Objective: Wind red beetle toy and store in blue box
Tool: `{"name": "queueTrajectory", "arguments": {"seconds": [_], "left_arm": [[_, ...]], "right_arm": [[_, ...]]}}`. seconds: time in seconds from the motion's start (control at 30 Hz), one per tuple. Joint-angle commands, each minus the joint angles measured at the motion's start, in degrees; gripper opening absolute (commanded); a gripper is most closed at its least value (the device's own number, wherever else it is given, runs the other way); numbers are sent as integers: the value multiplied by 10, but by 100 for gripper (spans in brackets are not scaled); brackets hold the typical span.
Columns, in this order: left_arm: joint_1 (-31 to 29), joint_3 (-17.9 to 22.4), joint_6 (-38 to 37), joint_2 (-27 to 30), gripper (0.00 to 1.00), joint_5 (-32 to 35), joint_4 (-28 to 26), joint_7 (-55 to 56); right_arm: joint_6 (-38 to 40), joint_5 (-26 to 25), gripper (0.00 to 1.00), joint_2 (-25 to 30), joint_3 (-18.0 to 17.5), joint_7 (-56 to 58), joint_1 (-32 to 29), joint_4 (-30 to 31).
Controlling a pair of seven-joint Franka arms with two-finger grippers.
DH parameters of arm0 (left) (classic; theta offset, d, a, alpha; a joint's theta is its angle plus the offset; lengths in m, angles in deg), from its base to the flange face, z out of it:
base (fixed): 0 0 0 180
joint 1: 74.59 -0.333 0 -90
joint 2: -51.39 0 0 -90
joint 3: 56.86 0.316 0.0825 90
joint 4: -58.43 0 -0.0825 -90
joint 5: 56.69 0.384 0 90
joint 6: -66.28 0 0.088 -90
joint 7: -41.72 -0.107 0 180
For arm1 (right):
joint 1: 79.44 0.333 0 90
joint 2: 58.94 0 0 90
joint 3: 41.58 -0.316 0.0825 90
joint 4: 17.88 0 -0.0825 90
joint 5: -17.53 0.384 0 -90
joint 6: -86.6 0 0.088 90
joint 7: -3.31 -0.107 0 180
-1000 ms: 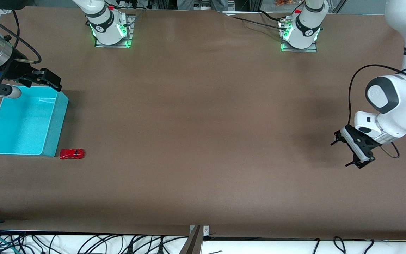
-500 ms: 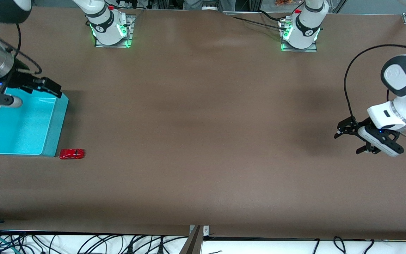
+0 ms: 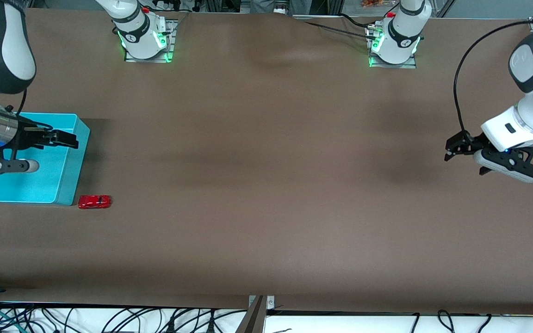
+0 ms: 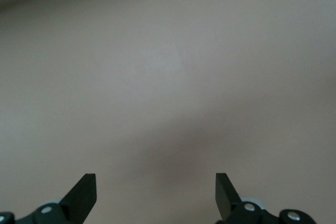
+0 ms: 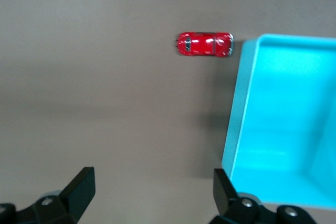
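The red beetle toy lies on the brown table just beside the corner of the blue box that is nearest the front camera. The box is open-topped and nothing shows inside it. My right gripper hangs open and empty over the box's rim. In the right wrist view, the toy and the box lie ahead of the right gripper. My left gripper is open and empty over bare table at the left arm's end. The left wrist view shows the left gripper over bare tabletop.
The brown table stretches between the two grippers. The arm bases stand along its farthest edge from the front camera. Cables lie off the edge nearest that camera.
My right gripper has moved along over the blue box toward the toy's corner. My left gripper has turned and shifted toward the left arm's end of the table. The toy has not moved.
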Motion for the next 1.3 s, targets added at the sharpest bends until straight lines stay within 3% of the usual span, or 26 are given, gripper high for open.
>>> {"name": "queueTrajectory", "arguments": {"seconds": [0.0, 0.2, 0.73, 0.97, 1.27], "left_arm": [[12, 10, -66, 29, 100, 21, 5, 47], [38, 32, -122, 64, 100, 22, 5, 62], [10, 24, -125, 57, 100, 19, 21, 47], [-26, -9, -127, 52, 100, 21, 24, 33], [-24, -10, -138, 43, 100, 21, 48, 33]], "right_arm": [[-10, 2, 100, -39, -3, 116, -23, -19], [-28, -1, 100, -73, -2, 253, -33, -19], [-149, -8, 100, -196, -3, 573, -77, -20], [-199, -9, 100, -211, -5, 669, -75, -20], [-245, -35, 100, -216, -18, 722, -66, -20]]}}
